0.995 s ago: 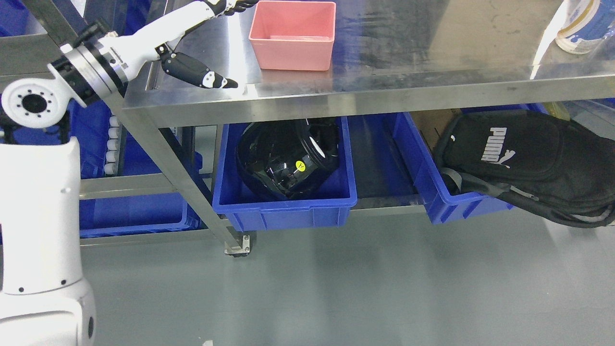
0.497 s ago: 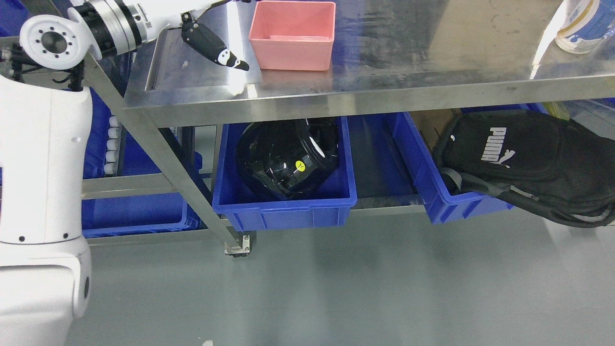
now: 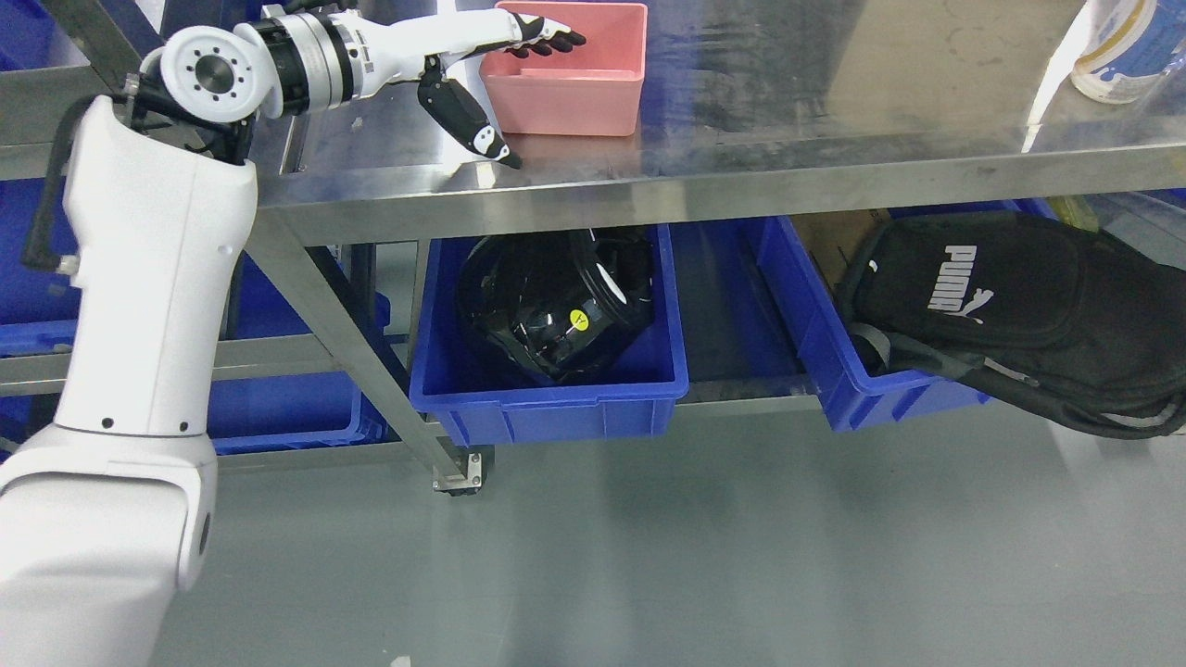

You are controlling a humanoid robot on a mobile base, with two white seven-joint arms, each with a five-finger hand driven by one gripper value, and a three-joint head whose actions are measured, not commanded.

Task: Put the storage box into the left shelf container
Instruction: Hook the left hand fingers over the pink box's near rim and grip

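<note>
Storage box [image 3: 567,69], pink, sits on the steel table [image 3: 788,102] at 12 o'clock. Your left hand [image 3: 491,56] spans its left wall, fingers [image 3: 547,37] spread over the rim, thumb [image 3: 468,125] outside, gripping nothing. Close shallow and the box could tip or slide toward 3 o'clock.
</note>
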